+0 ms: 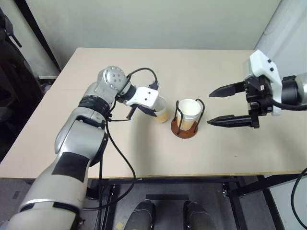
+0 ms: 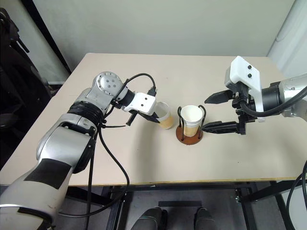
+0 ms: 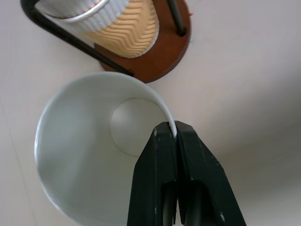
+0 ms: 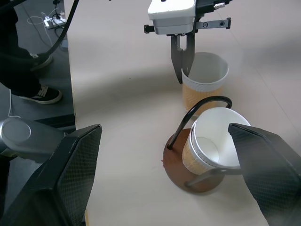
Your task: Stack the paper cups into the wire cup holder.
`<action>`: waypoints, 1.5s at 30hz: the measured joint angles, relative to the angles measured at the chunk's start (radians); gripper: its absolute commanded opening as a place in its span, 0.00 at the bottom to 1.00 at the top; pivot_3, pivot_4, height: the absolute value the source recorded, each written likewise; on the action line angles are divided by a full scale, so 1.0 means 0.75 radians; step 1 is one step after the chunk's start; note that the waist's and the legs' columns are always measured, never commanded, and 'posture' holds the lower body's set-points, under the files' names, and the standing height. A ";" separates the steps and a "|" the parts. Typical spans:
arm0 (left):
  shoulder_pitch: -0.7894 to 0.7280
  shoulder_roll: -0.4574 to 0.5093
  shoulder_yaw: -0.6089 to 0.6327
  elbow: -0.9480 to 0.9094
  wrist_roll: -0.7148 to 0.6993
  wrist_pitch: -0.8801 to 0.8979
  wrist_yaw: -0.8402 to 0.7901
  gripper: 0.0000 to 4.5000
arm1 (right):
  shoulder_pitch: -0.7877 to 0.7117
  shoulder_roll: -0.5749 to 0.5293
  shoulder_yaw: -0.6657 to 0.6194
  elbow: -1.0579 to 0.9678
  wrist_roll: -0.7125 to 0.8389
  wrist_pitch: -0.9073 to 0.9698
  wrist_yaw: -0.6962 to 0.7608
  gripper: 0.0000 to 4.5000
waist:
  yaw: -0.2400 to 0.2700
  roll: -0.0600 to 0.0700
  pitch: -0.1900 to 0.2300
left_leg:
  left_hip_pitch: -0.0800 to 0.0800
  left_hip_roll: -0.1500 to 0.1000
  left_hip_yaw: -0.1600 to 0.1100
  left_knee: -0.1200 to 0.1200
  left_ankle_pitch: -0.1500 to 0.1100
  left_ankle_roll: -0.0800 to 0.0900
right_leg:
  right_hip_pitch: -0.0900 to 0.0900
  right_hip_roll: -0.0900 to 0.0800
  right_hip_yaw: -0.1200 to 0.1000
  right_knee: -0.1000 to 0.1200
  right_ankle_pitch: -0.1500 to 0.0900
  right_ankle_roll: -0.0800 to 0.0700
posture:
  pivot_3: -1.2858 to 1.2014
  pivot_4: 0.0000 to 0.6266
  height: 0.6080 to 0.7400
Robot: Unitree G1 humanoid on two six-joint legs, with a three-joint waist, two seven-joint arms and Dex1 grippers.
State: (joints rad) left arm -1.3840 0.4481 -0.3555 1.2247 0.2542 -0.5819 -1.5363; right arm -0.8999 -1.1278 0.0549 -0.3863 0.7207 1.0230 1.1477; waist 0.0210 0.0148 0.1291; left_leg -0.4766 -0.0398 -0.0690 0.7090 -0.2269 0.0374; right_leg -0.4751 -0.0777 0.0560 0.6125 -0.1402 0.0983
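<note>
A paper cup (image 1: 189,111) with a white rim and tan-yellow ribbed side sits slightly tilted in the wire cup holder (image 1: 184,131), which has a reddish-brown disc base and dark wire loops. Just left of the holder stands a second paper cup (image 1: 161,111) on the table. My left gripper (image 3: 171,128) is shut on that cup's rim, one finger inside and one outside; the right wrist view shows the same pinch on the cup (image 4: 205,83). To the right of the holder, my right gripper (image 1: 210,109) hangs open above the table with nothing between its fingers.
The beige table (image 1: 216,158) has its front edge some way below the holder and bare surface all round. A person's shoe (image 4: 41,94) stands on the floor beside the table. Dark equipment (image 1: 12,72) sits off the left edge.
</note>
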 measured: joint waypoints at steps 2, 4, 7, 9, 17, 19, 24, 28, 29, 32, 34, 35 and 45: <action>0.000 0.006 0.017 -0.009 -0.026 0.029 -0.038 0.01 | 0.000 0.000 0.000 0.005 0.000 -0.002 0.000 1.00 | 0.000 0.000 0.000 | 0.000 0.001 -0.001 0.000 0.000 0.001 | 0.000 -0.002 0.002 0.000 0.000 0.000 | 0.52 0.24 1.00; -0.005 0.012 0.034 -0.013 -0.053 0.066 -0.050 0.01 | 0.000 0.000 0.000 0.012 0.000 -0.005 0.001 1.00 | -0.001 0.000 0.000 | 0.000 0.001 -0.001 0.000 0.000 0.001 | 0.000 -0.003 0.003 0.000 0.001 -0.001 | 0.52 0.24 1.00; -0.054 0.036 0.029 -0.023 -0.115 0.133 -0.058 0.01 | -0.008 0.000 0.000 0.039 -0.009 -0.021 0.006 1.00 | -0.002 0.000 0.000 | -0.002 0.001 -0.002 0.000 0.001 0.003 | -0.001 -0.004 0.004 -0.001 0.002 -0.002 | 0.52 0.24 1.00; -0.106 0.058 0.007 -0.052 -0.175 0.186 -0.059 0.01 | -0.027 0.000 0.000 0.072 -0.017 -0.028 0.012 1.00 | -0.002 0.000 0.000 | -0.004 0.001 -0.002 0.000 0.002 0.004 | -0.004 -0.003 0.002 -0.001 0.003 -0.002 | 0.52 0.24 1.00; -0.193 0.188 -0.308 -0.365 -0.632 0.508 -0.062 0.01 | -0.084 -0.012 0.031 0.226 -0.106 -0.114 0.101 1.00 | -0.006 0.001 0.000 | -0.007 0.001 -0.003 -0.003 0.003 0.004 | -0.006 -0.002 -0.002 -0.002 0.004 -0.002 | 0.52 0.24 1.00; -0.200 0.238 -0.399 -0.466 -0.769 0.600 -0.063 0.01 | -0.083 -0.030 0.072 0.268 -0.170 -0.175 0.143 1.00 | -0.007 0.001 0.000 | -0.008 0.002 -0.003 -0.003 0.003 0.004 | -0.006 -0.005 0.000 -0.001 0.005 0.000 | 0.52 0.24 1.00; -0.304 0.274 -0.550 -0.551 -0.982 0.729 -0.063 0.01 | -0.095 -0.039 0.166 0.389 -0.329 -0.299 0.233 1.00 | -0.005 0.001 0.001 | -0.011 0.000 -0.001 -0.003 0.006 0.006 | -0.006 -0.007 -0.004 -0.002 0.005 0.001 | 0.52 0.24 1.00; -0.399 0.239 -0.604 -0.510 -1.039 0.727 -0.063 0.01 | -0.108 -0.035 0.179 0.420 -0.382 -0.329 0.283 1.00 | -0.003 0.002 0.001 | -0.013 -0.002 -0.002 -0.001 0.008 0.009 | -0.005 -0.014 -0.001 -0.004 0.006 0.003 | 0.52 0.24 1.00; -0.415 0.221 -0.617 -0.488 -1.043 0.722 -0.063 0.01 | -0.108 -0.035 0.179 0.416 -0.387 -0.328 0.293 1.00 | -0.002 0.002 0.001 | -0.013 -0.003 -0.001 -0.001 0.008 0.009 | -0.004 -0.012 -0.004 -0.004 0.006 0.003 | 0.52 0.24 1.00; -0.432 0.173 -0.649 -0.439 -1.056 0.709 -0.063 0.01 | -0.107 -0.039 0.176 0.392 -0.387 -0.307 0.318 1.00 | -0.002 0.002 0.001 | -0.012 -0.004 0.001 -0.001 0.009 0.009 | -0.004 -0.012 -0.005 -0.004 0.006 0.004 | 0.52 0.24 1.00; -0.434 0.143 -0.672 -0.410 -1.057 0.691 -0.063 0.01 | -0.107 -0.059 0.163 0.370 -0.380 -0.284 0.332 1.00 | 0.002 0.003 0.001 | -0.014 -0.003 -0.001 0.000 0.013 0.003 | -0.004 -0.016 -0.001 -0.004 0.006 0.004 | 0.52 0.24 1.00; -0.434 0.132 -0.683 -0.399 -1.057 0.685 -0.063 0.01 | -0.107 -0.075 0.156 0.356 -0.375 -0.273 0.337 1.00 | 0.001 0.003 0.001 | -0.013 -0.004 0.000 -0.001 0.016 -0.002 | -0.004 -0.014 -0.003 -0.004 0.006 0.004 | 0.52 0.24 1.00; -0.468 0.001 -0.707 -0.226 -1.012 0.560 -0.063 0.01 | -0.188 -0.164 0.047 0.233 -0.320 -0.144 0.330 1.00 | 0.006 0.003 0.002 | -0.014 -0.005 -0.001 -0.002 0.016 -0.001 | -0.004 -0.017 -0.001 -0.005 0.003 0.008 | 0.52 0.24 1.00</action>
State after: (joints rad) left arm -1.7350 0.4489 -0.8856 1.0549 -0.5051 -0.1620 -1.5834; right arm -1.0410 -1.2505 0.0901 -0.2116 0.4805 0.9149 1.3951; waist 0.0253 0.0168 0.1304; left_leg -0.4874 -0.0436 -0.0698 0.7073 -0.2151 0.0363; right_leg -0.4781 -0.0908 0.0551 0.6089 -0.1379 0.1046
